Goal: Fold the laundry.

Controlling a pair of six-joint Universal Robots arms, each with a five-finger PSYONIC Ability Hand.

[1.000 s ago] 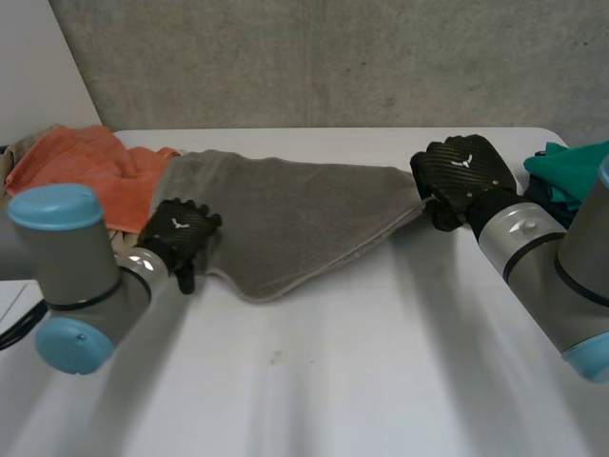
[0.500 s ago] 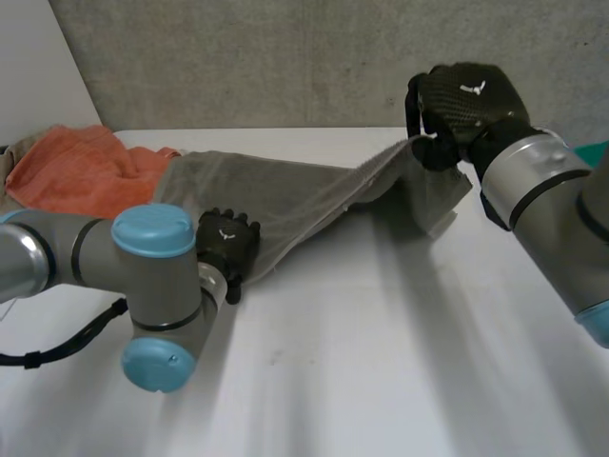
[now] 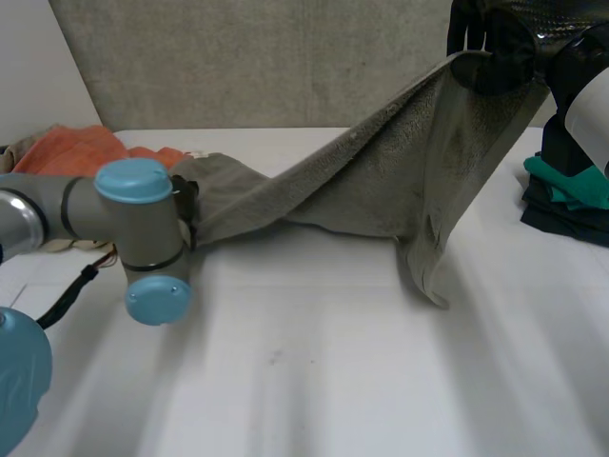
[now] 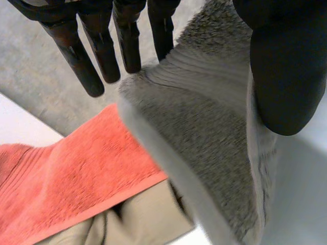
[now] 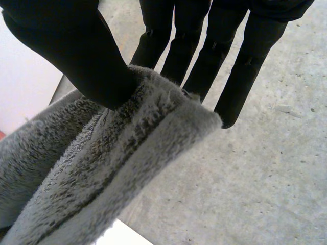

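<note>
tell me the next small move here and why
Probably raise the left robot hand level with the right robot hand: both pinch ends of the grey towel, but the left end is low and a fold rests on the table.

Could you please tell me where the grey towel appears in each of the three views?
Head view: grey towel stretched from the table up to the raised right hand.
Left wrist view: pinched under the left hand thumb, orange towel beyond.
Right wrist view: pinched in the right hand.
Shared landmark: the concrete wall.
</note>
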